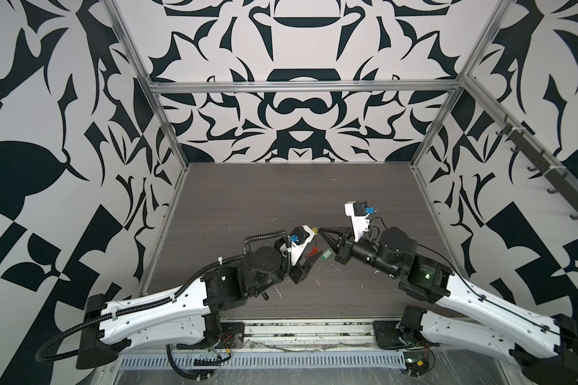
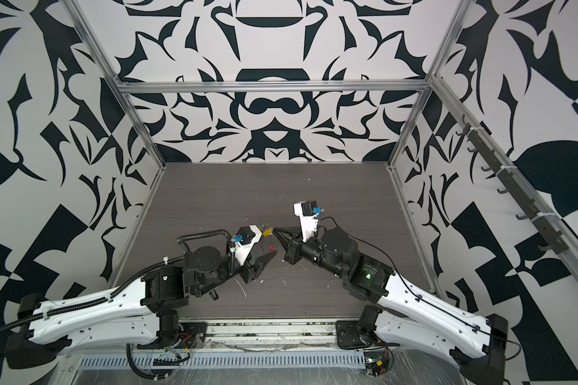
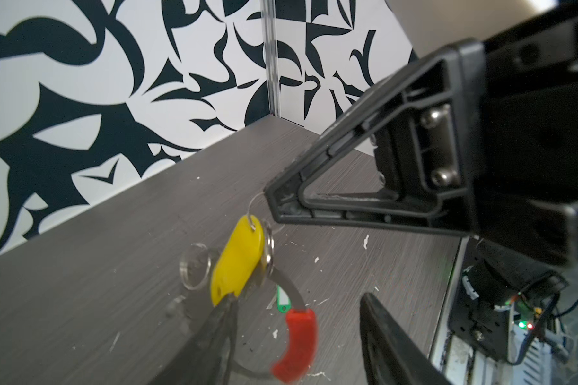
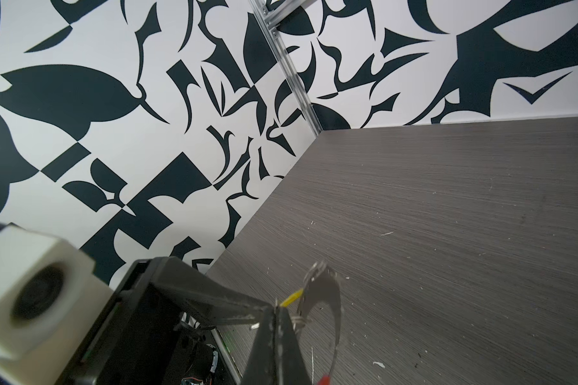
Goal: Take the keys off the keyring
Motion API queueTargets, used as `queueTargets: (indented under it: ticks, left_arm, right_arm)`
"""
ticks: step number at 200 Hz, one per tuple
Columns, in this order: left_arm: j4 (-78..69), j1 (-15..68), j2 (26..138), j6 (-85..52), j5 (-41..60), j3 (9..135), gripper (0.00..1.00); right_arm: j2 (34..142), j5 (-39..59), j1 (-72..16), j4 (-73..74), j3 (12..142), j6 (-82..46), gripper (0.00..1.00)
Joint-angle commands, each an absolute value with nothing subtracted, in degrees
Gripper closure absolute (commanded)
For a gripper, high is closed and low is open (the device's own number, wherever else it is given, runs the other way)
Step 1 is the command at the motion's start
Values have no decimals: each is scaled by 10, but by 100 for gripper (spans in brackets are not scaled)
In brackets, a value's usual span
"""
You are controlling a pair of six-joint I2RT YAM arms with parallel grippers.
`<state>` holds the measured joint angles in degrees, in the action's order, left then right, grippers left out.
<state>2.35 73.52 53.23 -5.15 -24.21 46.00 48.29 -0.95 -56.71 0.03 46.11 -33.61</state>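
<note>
The right tool [image 3: 269, 200] is pinched together on the thin wire ring [image 3: 252, 213] at the top of the yellow tag [image 3: 239, 260], holding the bunch up off the worktop [image 3: 80, 300]. The tag hangs lengthwise from that tip, slanting down towards the left tool [image 3: 297, 296], with its silvery key [image 3: 268, 253] tucked close behind it.

From the key the keyring [image 3: 289, 285] curves on down to its red sleeve [image 3: 296, 343], which sits in the gap between the left tool's fingers. Those fingers stand apart and clamp nothing. One of them lies just beside the tag's lower end, though I cannot tell if it touches.

The left arm looks the nearer one to take the yellow-tagged key, with the pull running along the tag's length, away from the right tool.

A green tag [image 1: 326, 255] lies on the worktop under the hanging loop, seemingly off the ring already. White flecks are scattered about, and nothing else stands in the way.
</note>
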Motion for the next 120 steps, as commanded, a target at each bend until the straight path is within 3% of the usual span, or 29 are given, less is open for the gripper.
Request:
queueTargets:
  ticks: [1, 27, 81, 120]
  left_arm:
    - [-1, 734, 527, -55, -266, 471, 36]
    - [-5, 723, 523, -57, -262, 464, 60]
    - [-12, 690, 510, -65, -243, 452, 50]
    - [-18, 680, 512, -61, -209, 451, 49]
  right_arm:
    - [475, -47, -581, 40, 457, -350, 100]
    - [479, -55, -590, 47, 456, -352, 100]
    - [479, -52, -598, 54, 453, -355, 100]
    - [477, -58, -602, 65, 445, -363, 100]
